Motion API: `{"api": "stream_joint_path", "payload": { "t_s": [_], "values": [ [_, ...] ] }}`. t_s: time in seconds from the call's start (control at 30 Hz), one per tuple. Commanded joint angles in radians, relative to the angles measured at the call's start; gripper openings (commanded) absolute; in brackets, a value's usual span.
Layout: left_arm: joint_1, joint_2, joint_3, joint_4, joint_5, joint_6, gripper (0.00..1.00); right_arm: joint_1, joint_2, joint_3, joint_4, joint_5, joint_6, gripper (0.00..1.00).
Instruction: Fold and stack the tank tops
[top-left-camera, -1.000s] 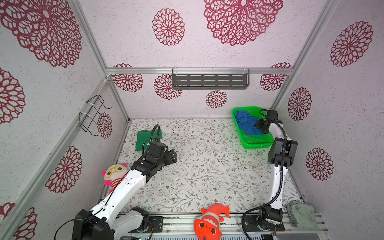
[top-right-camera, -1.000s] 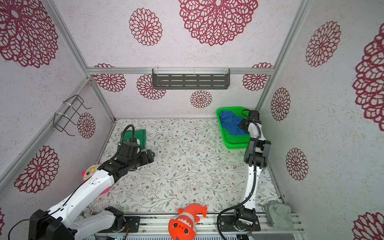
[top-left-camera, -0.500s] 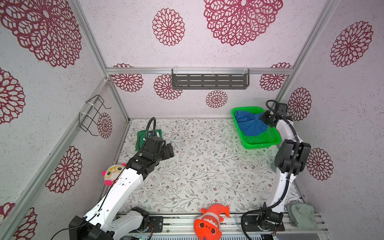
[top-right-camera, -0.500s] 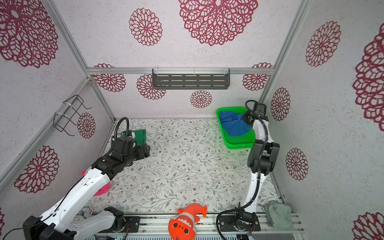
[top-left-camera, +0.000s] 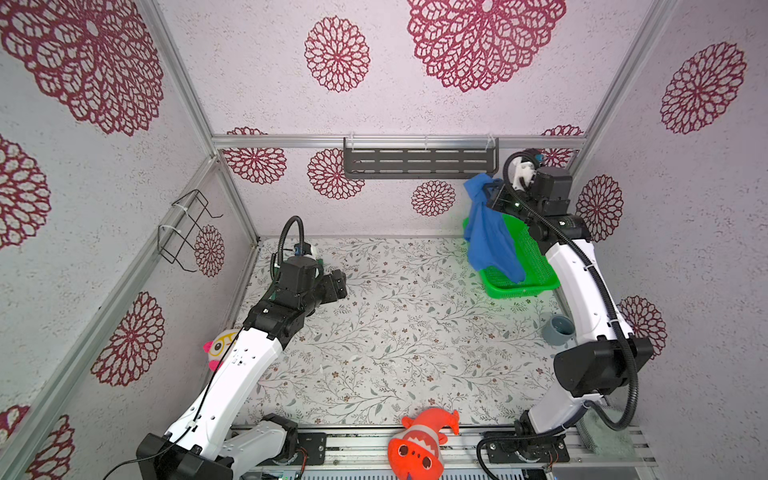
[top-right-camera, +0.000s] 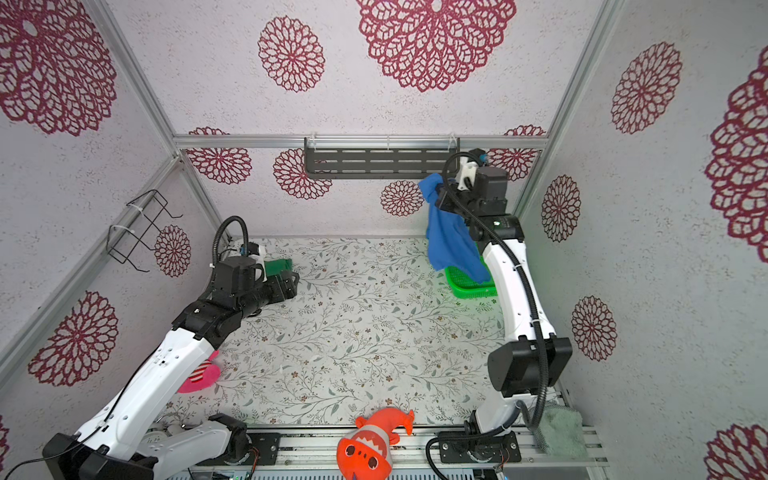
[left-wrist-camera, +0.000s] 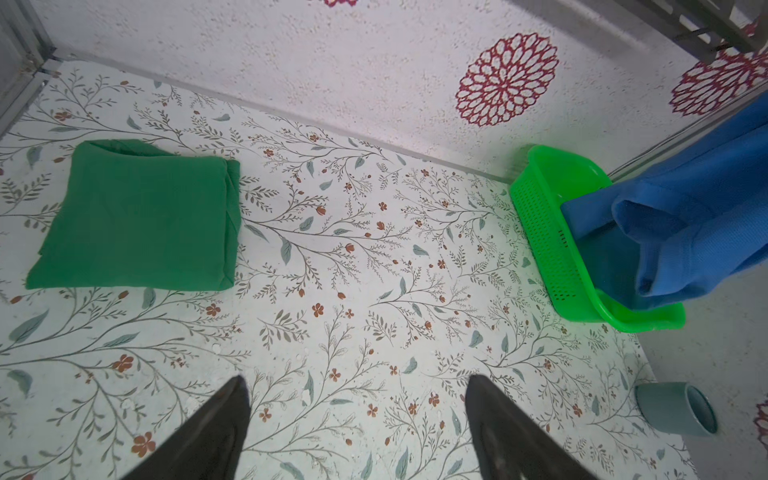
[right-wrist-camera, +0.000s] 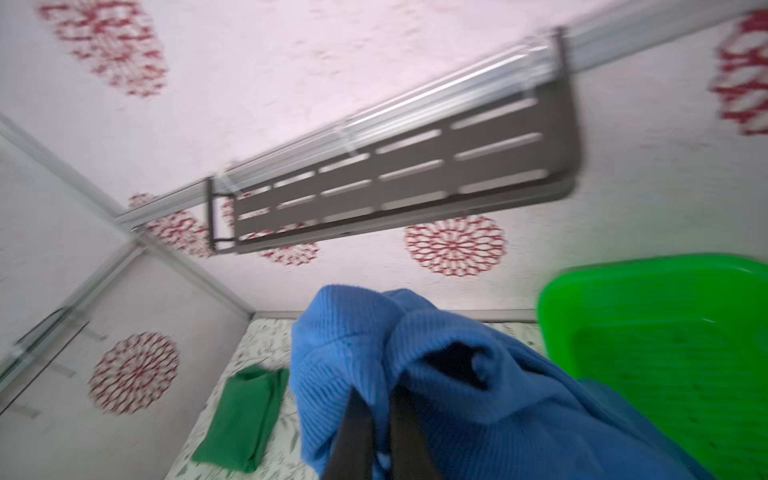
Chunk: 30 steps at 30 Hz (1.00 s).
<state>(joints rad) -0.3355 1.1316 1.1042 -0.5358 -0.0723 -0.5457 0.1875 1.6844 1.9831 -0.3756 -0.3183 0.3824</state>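
Note:
My right gripper (top-left-camera: 490, 192) (top-right-camera: 439, 195) (right-wrist-camera: 378, 392) is shut on the royal blue tank top (top-left-camera: 488, 237) (top-right-camera: 451, 241) (left-wrist-camera: 685, 216) (right-wrist-camera: 478, 395). It holds a bunched fold high near the back wall. The cloth hangs down, its lower end trailing in the green basket (top-left-camera: 519, 291) (top-right-camera: 469, 286) (left-wrist-camera: 540, 232) (right-wrist-camera: 665, 332). The dark green tank top (top-right-camera: 277, 266) (left-wrist-camera: 137, 216) (right-wrist-camera: 245, 415) lies folded at the far left of the table. My left gripper (top-left-camera: 343, 284) (top-right-camera: 295, 282) (left-wrist-camera: 357, 377) hovers open and empty just right of it.
A grey cup (top-left-camera: 559, 328) (left-wrist-camera: 675, 409) lies by the right arm. An orange fish toy (top-left-camera: 419, 444) sits at the front edge and a pink plush (top-right-camera: 199, 374) under the left arm. A grey shelf (top-left-camera: 419, 160) hangs on the back wall, close to the right gripper.
The right gripper shut on the blue tank top inside the basket and lifted it high toward the back wall. The left arm rose a little, staying near the green tank top.

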Motion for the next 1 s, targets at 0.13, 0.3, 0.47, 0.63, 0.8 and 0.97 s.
{"api": "stream_joint_path", "payload": {
  "t_s": [0.13, 0.3, 0.47, 0.63, 0.8, 0.97],
  "values": [
    [0.028, -0.043, -0.04, 0.063, 0.059, -0.001, 0.84, 0.162, -0.172, 0.048, 0.003, -0.155, -0.053, 0.0],
    [0.045, -0.048, -0.064, 0.074, 0.087, -0.011, 0.84, 0.181, -0.223, -0.046, 0.092, -0.277, 0.022, 0.0],
    [0.055, -0.042, -0.078, 0.079, 0.095, -0.013, 0.83, 0.179, -0.21, -0.071, 0.124, -0.352, 0.045, 0.0],
    [0.057, -0.037, -0.124, 0.095, 0.098, -0.042, 0.83, 0.147, -0.158, -0.159, 0.086, -0.377, 0.01, 0.0],
    [0.053, -0.029, -0.196, 0.103, 0.099, -0.082, 0.83, 0.016, -0.129, -0.382, 0.052, -0.278, -0.05, 0.0],
    [0.027, 0.024, -0.232, 0.1, 0.098, -0.07, 0.84, -0.168, -0.012, -0.411, -0.048, -0.049, -0.095, 0.43]
  ]
}}
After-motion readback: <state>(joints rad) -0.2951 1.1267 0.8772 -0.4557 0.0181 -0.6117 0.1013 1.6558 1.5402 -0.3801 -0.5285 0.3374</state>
